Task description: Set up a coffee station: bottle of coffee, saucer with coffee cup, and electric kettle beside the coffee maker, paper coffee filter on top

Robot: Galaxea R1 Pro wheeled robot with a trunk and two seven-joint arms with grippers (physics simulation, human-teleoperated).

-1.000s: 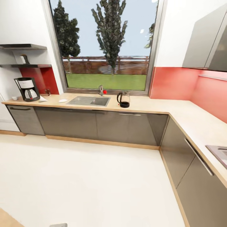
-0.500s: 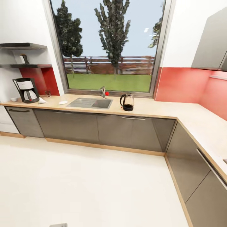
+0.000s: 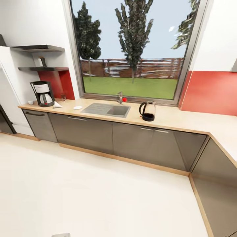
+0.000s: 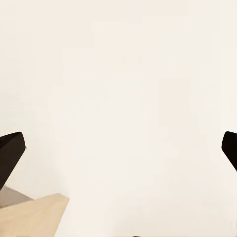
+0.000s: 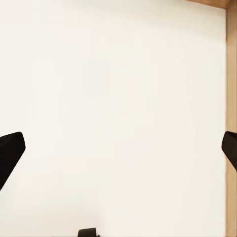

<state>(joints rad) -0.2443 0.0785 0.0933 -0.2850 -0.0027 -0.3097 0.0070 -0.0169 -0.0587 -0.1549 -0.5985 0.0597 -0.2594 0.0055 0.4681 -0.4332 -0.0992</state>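
Observation:
The black and white coffee maker (image 3: 42, 93) stands at the left end of the countertop (image 3: 184, 120). On the lower wall shelf above it is the bottle of coffee (image 3: 42, 62). A small white cup (image 3: 30, 102) sits left of the maker, a white paper filter (image 3: 57, 105) lies to its right, and a white saucer (image 3: 77, 107) rests farther right. The glass electric kettle (image 3: 147, 111) stands right of the sink (image 3: 107, 109). Over pale floor, my left gripper (image 4: 118, 153) and right gripper (image 5: 118, 153) are open and hold nothing.
Grey cabinets (image 3: 131, 141) run under the counter and turn the corner at the right. A faucet (image 3: 120, 97) stands behind the sink under the big window. A wide stretch of pale floor (image 3: 98, 197) lies between me and the counter. A wooden strip (image 5: 231, 98) borders the floor.
The whole head picture has shifted to the right as the camera turned left. The things on the counter and shelf have kept their places.

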